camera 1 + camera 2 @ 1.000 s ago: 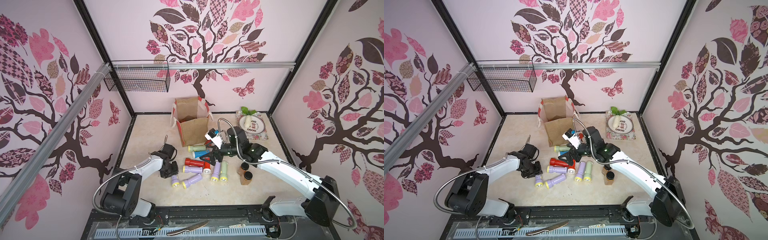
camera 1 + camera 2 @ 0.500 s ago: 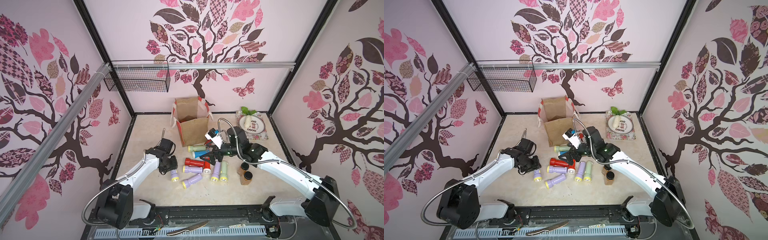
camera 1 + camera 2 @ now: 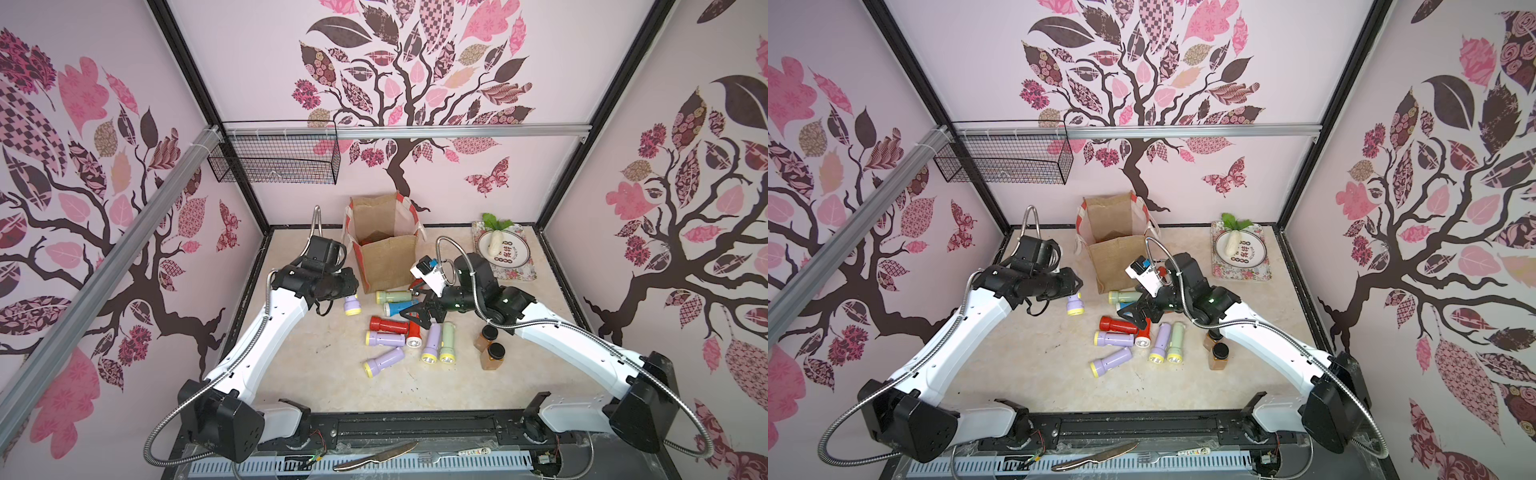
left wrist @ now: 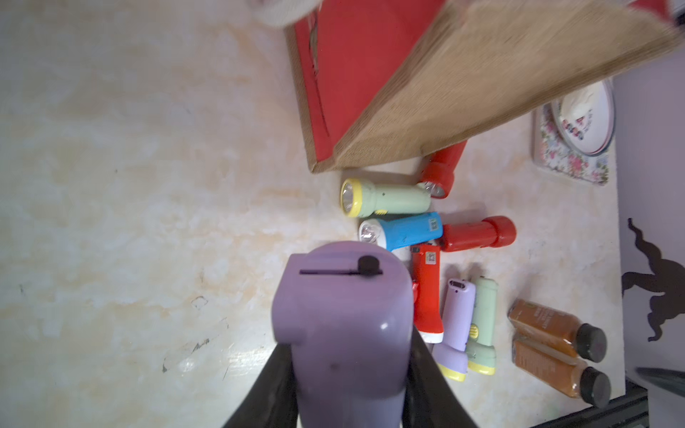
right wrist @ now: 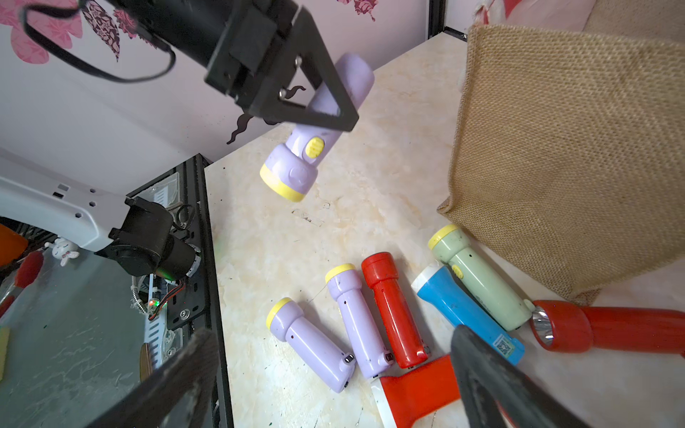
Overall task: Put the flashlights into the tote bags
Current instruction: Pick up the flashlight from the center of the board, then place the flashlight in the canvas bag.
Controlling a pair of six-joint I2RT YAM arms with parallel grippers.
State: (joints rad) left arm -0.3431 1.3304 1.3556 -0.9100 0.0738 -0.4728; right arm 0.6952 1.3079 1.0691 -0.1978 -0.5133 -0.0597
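Rising off the bench (image 3: 324, 374), your left jaws clamp the lilac flashlight (image 3: 352, 306). Its axis runs 12-to-6 o'clock, yellow head at 6. Right jaws gape.

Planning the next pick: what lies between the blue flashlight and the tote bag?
A pale green flashlight lies between the blue flashlight and tote bag, shown in the left wrist view.

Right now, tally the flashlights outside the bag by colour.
Red: 4
Lilac: 4, one held
Green: 2
Blue: 1
Total: 11. What lies inside the bag cannot be made out.
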